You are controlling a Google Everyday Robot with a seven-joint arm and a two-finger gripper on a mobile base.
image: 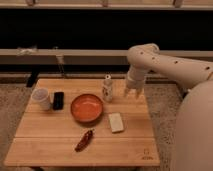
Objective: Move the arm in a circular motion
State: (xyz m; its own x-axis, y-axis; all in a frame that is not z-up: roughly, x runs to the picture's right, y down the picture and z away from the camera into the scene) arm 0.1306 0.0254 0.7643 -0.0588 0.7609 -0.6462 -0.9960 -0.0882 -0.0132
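I've got the arm coming in from the right side, elbow bent high over the bench's far right corner, forearm dropping down to the gripper, which hangs over the bench near the far edge, right of centre. The gripper is part open. Closest thing to it: small white bottle, upright, just beside the gripper on its left, not touching as far as I can see. Orange bowl sits mid-bench, in front of the bottle. Pale rectangular sponge-like block lies just right of the bowl toward the near edge. Dark red chili pepper lies near the near edge, centre. Left side: white cup near the left edge, black rectangular item just beside it on the right; can't make out what that is. A big cream rounded body part fills the lower right corner and sits beside the bench's right near corner area. Behind the far edge there's a rail with a thin upright post, detail unclear. The arm's shoulder end is cut off at the right frame edge.
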